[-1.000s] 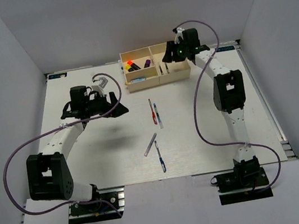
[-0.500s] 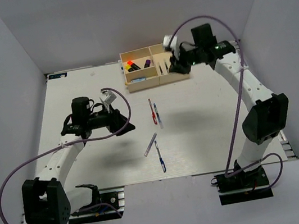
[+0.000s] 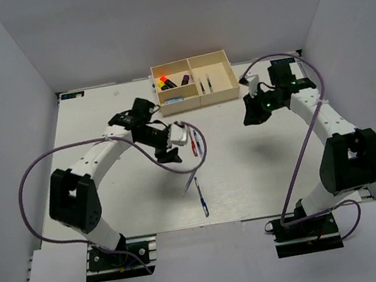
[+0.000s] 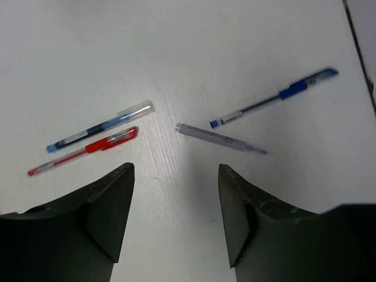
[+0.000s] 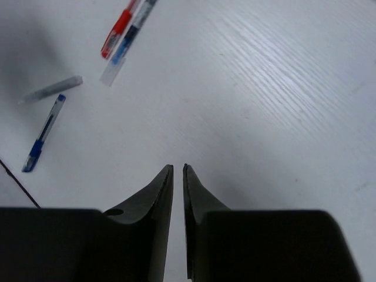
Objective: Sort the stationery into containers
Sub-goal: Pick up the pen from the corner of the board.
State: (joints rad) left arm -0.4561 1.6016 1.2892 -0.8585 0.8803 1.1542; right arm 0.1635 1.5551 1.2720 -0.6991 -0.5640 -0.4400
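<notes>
White desk [image 3: 250,174]: your left pincer [image 4: 175,170], wide open and empty, is nearer; grey pen [image 4: 220,138] just ahead, long axis parallel to opening direction; right pincer [image 5: 178,170] closed, empty.

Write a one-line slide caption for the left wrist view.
Left gripper, open, above a red pen, a clear-capped blue pen, a pale grey pen and a blue-grip pen lying loose on the table.

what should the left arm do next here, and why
Likely ease the open left gripper forward and down over the pale grey pen. That pen lies loose on the white table just ahead of the gap between the fingers, and the jaws hold nothing. The right gripper is shut and empty.
</notes>
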